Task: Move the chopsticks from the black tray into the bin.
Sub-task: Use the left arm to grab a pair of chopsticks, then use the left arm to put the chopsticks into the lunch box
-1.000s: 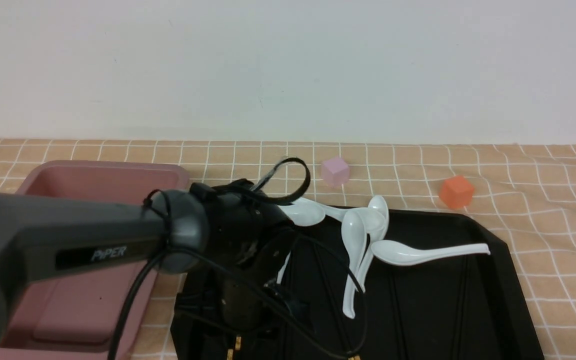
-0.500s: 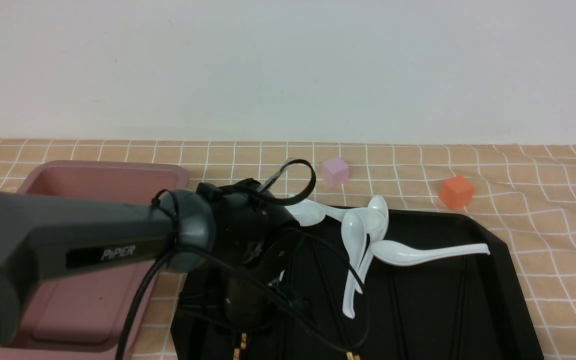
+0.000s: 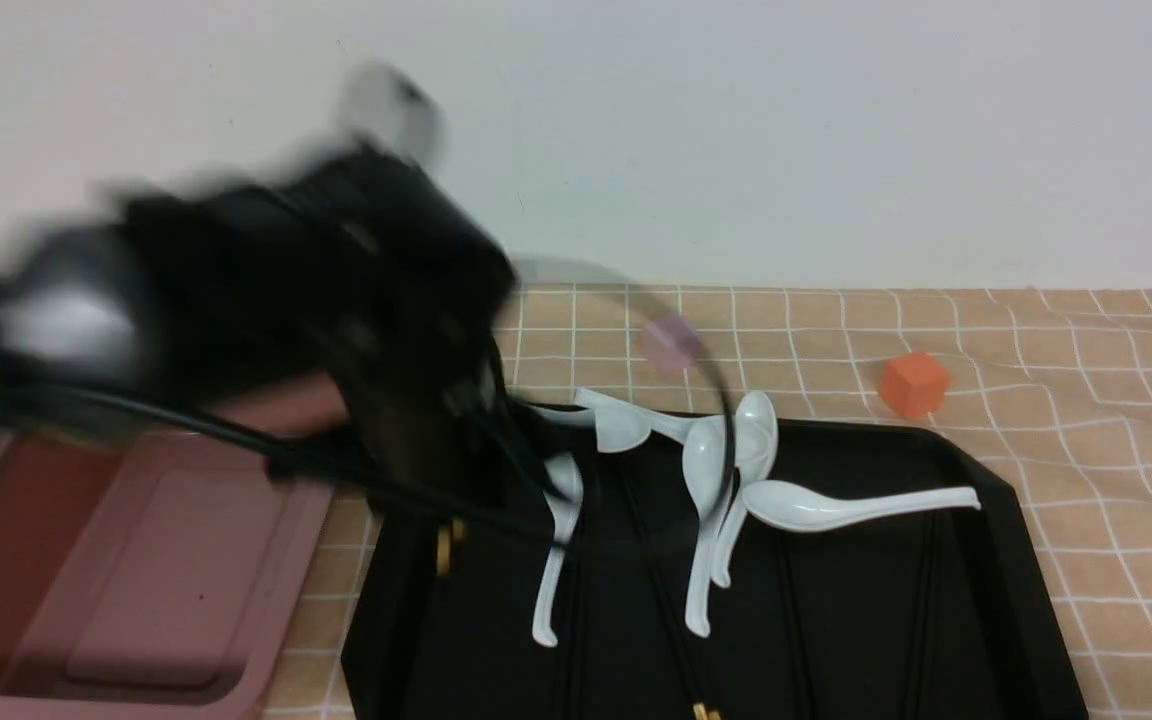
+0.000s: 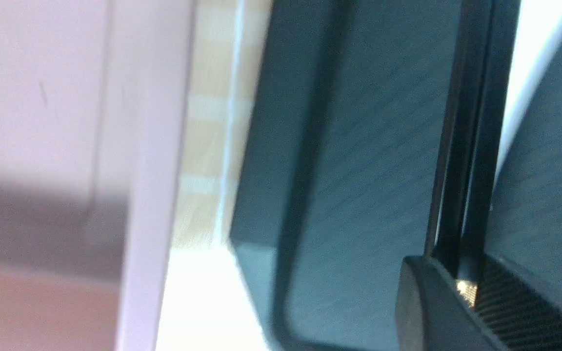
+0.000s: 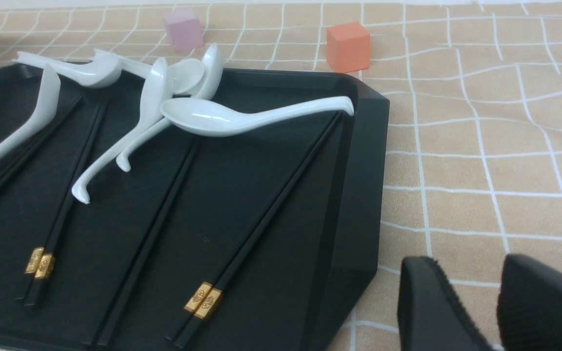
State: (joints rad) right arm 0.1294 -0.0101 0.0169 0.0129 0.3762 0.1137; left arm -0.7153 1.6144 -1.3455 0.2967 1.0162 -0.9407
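My left gripper [image 4: 466, 286] is shut on a pair of chopsticks [image 4: 466, 146], gripped by the gold band. In the front view it [image 3: 426, 450] is a motion blur above the left edge of the black tray [image 3: 996, 560], next to the pink bin [image 3: 136, 580], with the held chopsticks' gold band [image 3: 446, 545] showing below it. More chopsticks [image 5: 256, 234] lie in the black tray [image 5: 359, 170] in pairs. My right gripper [image 5: 469, 265] hangs open and empty over the cloth, off the tray's right side.
Several white soup spoons [image 3: 836, 505] lie across the tray's far half, one [image 3: 556, 540] close to the left gripper. An orange cube [image 3: 913, 383] and a pale purple cube [image 3: 671, 340] stand on the checked cloth behind the tray.
The left gripper closed on a pair of chopsticks, then the arm swung fast upward and toward the bin with them. A spoon it had covered now shows.
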